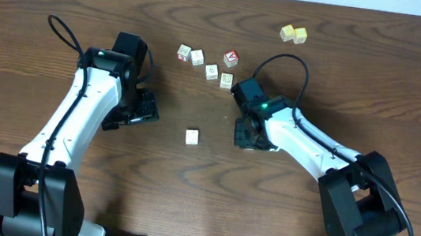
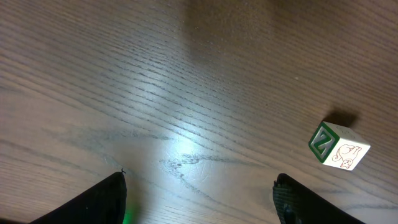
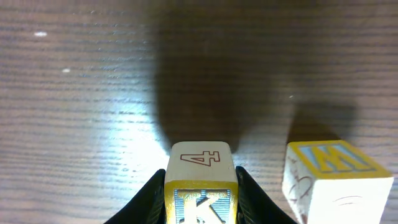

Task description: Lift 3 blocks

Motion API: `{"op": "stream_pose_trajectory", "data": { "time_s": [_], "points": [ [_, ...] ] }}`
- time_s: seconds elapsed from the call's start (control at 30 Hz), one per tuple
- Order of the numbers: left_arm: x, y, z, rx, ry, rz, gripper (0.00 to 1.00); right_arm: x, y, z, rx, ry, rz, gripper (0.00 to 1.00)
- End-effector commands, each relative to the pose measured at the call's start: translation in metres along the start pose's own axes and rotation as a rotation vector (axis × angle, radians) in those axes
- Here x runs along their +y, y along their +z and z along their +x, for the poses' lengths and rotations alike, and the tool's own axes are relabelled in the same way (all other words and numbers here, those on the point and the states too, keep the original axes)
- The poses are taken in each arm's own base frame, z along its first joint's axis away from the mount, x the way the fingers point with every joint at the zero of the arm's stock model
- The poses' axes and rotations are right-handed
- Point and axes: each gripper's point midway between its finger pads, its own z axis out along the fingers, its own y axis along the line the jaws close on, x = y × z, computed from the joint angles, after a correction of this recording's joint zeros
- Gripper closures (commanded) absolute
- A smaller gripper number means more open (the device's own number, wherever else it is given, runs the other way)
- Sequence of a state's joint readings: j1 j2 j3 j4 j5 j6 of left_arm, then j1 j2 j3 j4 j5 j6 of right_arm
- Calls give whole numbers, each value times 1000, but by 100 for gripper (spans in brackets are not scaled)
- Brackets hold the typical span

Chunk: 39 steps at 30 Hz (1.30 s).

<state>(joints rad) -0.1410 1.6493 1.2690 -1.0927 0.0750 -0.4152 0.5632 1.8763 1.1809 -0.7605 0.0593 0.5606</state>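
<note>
My right gripper [image 3: 200,199] is shut on a yellow-faced block [image 3: 200,177] with a K on its near face and a 4 on top. Both fingers press its sides; whether it rests on the table I cannot tell. Just to its right stands a whitish block [image 3: 336,180] with a yellow-and-blue top. In the overhead view the right gripper [image 1: 247,134] hides both. A whitish block [image 1: 192,136] lies between the arms; the left wrist view shows this block [image 2: 339,146] has a green letter face. My left gripper [image 2: 200,186] [image 1: 143,112] is open and holds nothing.
A red-faced cube [image 1: 232,58] and several whitish cubes [image 1: 197,57] are clustered behind the right gripper. Two pale yellow cubes [image 1: 293,34] sit as a pair at the far right. Bare wooden table [image 1: 357,87] lies around them.
</note>
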Motion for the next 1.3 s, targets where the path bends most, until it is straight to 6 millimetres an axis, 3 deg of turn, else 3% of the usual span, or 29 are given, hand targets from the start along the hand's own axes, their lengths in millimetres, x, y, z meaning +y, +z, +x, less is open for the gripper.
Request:
{"op": "stream_pose_trajectory", "data": {
  "time_s": [0.0, 0.63, 1.1, 1.27],
  "points": [
    [3, 2, 1, 5, -3, -16, 24, -13, -1, -9, -22, 21, 13, 73],
    [3, 2, 1, 4, -3, -16, 24, 4, -2, 2, 20, -3, -48, 76],
    [3, 2, 1, 5, -3, -16, 24, 4, -2, 2, 18, 49, -49, 75],
    [3, 2, 1, 5, -3, -16, 24, 5, -2, 2, 17, 48, -50, 60]
  ]
}}
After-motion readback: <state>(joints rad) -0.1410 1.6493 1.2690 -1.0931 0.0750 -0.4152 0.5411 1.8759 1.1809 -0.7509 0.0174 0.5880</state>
